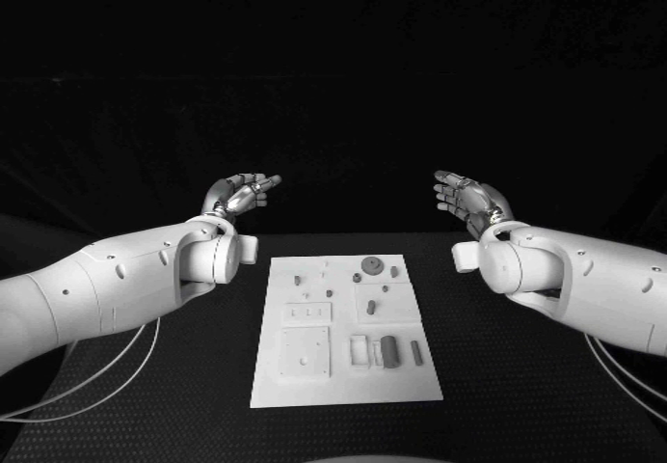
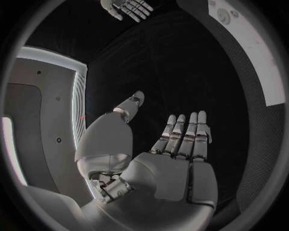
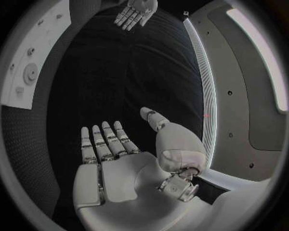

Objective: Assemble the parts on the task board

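The white task board (image 1: 273, 378) lies in the middle of the black table, with small grey parts on it: a round disc (image 1: 373, 265) near its far edge and a dark cylinder (image 1: 390, 351) near its front right. My left hand (image 1: 241, 196) hovers beyond the board's far left corner, fingers spread, holding nothing. My right hand (image 1: 468, 198) hovers beyond the far right corner, equally open and empty. The left wrist view shows the left hand (image 2: 180, 144) flat with straight fingers, the board (image 2: 256, 57) off to one side. The right wrist view shows the right hand (image 3: 108, 144) the same way, near the board (image 3: 33, 53).
Each wrist view shows the other hand far off: the right hand (image 2: 127, 8) and the left hand (image 3: 137, 11). Thin white cables (image 1: 97, 376) hang under my left arm over the table. Black table surface surrounds the board on all sides.
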Robot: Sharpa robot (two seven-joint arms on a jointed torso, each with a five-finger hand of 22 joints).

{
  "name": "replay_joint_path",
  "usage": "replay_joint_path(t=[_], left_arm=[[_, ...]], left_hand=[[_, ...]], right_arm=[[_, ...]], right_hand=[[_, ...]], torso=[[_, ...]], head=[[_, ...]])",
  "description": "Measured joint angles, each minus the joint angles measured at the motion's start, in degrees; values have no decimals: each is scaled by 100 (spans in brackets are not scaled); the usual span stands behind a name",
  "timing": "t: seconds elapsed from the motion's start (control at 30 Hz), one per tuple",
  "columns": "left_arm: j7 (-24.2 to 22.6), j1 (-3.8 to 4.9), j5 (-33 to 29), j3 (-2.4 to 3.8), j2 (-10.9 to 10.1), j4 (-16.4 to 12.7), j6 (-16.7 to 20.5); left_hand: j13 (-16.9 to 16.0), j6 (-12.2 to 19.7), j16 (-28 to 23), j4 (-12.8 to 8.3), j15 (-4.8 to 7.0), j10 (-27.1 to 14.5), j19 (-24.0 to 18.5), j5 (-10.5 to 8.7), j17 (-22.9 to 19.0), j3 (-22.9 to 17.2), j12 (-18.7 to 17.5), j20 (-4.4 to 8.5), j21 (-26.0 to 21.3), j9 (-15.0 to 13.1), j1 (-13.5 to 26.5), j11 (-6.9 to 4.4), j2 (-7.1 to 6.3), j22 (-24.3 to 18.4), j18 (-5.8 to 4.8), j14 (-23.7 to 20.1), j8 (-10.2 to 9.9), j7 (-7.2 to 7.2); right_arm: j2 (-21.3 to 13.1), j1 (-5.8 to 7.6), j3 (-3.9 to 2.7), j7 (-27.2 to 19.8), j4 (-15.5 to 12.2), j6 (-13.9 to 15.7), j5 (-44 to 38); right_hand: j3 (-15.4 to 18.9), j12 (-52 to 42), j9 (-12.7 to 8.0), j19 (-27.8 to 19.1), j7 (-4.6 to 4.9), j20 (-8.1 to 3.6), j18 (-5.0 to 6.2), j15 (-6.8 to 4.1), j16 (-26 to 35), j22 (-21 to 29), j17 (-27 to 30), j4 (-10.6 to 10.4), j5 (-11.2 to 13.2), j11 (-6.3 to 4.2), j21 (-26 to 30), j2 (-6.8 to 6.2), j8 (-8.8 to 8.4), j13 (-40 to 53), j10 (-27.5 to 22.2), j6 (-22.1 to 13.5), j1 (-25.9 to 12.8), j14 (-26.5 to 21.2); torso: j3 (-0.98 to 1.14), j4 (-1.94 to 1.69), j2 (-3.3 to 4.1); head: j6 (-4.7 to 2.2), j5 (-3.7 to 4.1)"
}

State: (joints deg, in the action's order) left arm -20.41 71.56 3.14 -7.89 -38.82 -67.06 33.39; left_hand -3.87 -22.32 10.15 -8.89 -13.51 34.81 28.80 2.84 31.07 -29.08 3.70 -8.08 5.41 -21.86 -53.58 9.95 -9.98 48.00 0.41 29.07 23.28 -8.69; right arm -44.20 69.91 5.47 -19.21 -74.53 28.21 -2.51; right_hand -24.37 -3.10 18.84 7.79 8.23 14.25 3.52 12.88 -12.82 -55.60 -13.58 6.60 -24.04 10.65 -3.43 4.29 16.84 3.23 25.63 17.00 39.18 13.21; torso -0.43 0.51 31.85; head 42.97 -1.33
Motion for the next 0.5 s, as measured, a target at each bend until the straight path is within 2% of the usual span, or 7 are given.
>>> replay_joint_path(t=[0.07, 0.17, 0.23, 0.37, 0.4, 0.43, 0.5], left_arm=[[120, 83, 60, -59, 46, 178, -161], [288, 183, 147, -124, 106, 389, -391], [366, 217, 192, -143, 123, 458, -499], [480, 232, 263, -151, 131, 494, -650], [505, 231, 279, -152, 100, 467, -693], [519, 234, 295, -152, 49, 405, -745], [546, 233, 322, -154, -41, 353, -832]], left_hand=[[0, 0, 0, 0, 0, 0, 0, 0, 9, 0, 0, 0, 0, -5, 0, 0, 0, 17, 0, 0, 0, 0], [0, 0, 0, 0, 0, 11, 0, 0, 13, 0, 0, 0, 1, -5, 0, 10, 0, 24, 0, 0, 0, 0], [-9, 0, 7, 0, 0, 59, 0, 0, 23, 0, 0, 0, 23, -17, 0, -3, 0, 36, 0, 0, 0, 0], [-36, -85, 109, -38, -8, 224, 65, 0, 65, 6, 33, 20, 67, -53, -70, 59, 71, 84, 1, 139, 64, -2], [-46, -167, 151, -96, -1, 304, 115, 0, 78, 11, 71, 28, 73, -72, -101, 71, 101, 96, 1, 210, 101, -8], [-56, -262, 193, -150, -5, 375, 161, 0, 91, 9, 101, 32, 101, -89, -137, 98, 129, 109, 2, 280, 141, -12], [-78, -420, 291, -240, -15, 531, 286, 0, 118, -14, 160, 30, 158, -116, -205, 148, 196, 127, 7, 461, 201, -25]], right_arm=[[4, 102, 55, 164, 163, -285, -57], [15, 237, 131, 419, 386, -721, -151], [18, 296, 160, 552, 485, -951, -201], [21, 369, 196, 774, 606, -1331, -295], [64, 376, 200, 810, 692, -1402, -438], [127, 375, 205, 828, 834, -1424, -672], [186, 376, 205, 852, 969, -1439, -1096]], right_hand=[[-10, 0, 22, 0, 0, 0, 0, 0, -27, -24, -19, 27, 0, -3, 0, 0, 31, 9, 49, 0, 0, 0], [-21, -44, 83, 28, 10, 29, -1, 64, -185, -150, -136, 186, -2, 25, -66, -8, 134, 33, 256, 102, 113, 146], [-46, -88, 140, 52, 18, 52, -1, 76, -318, -312, -246, 297, -2, 51, -108, -7, 202, 54, 423, 175, 208, 297], [-180, -181, 275, 290, 29, 31, -1, 130, -683, -956, -529, 535, -2, 94, -251, -91, 399, 100, 876, 384, 512, 721], [-234, -218, 295, 449, 33, 12, 97, 162, -782, -1362, -586, 627, -2, 116, -339, -130, 450, 113, 1005, 462, 651, 870], [-287, -251, 311, 609, 38, 1, 98, 192, -846, -1681, -614, 682, -2, 136, -421, -173, 492, 123, 1103, 526, 771, 980], [-344, -311, 327, 852, 45, -19, 228, 216, -939, -1872, -655, 781, -2, 157, -523, -234, 558, 137, 1273, 651, 954, 1169]], torso=[[-1, 1, 1], [-1, 3, 2], [-1, 3, 4], [-1, 4, 4], [-2, 4, 4], [-4, 5, 4], [-10, 7, 4]], head=[[5, 0], [9, 0], [10, 0], [11, -1], [14, -1], [37, -7], [62, -18]])
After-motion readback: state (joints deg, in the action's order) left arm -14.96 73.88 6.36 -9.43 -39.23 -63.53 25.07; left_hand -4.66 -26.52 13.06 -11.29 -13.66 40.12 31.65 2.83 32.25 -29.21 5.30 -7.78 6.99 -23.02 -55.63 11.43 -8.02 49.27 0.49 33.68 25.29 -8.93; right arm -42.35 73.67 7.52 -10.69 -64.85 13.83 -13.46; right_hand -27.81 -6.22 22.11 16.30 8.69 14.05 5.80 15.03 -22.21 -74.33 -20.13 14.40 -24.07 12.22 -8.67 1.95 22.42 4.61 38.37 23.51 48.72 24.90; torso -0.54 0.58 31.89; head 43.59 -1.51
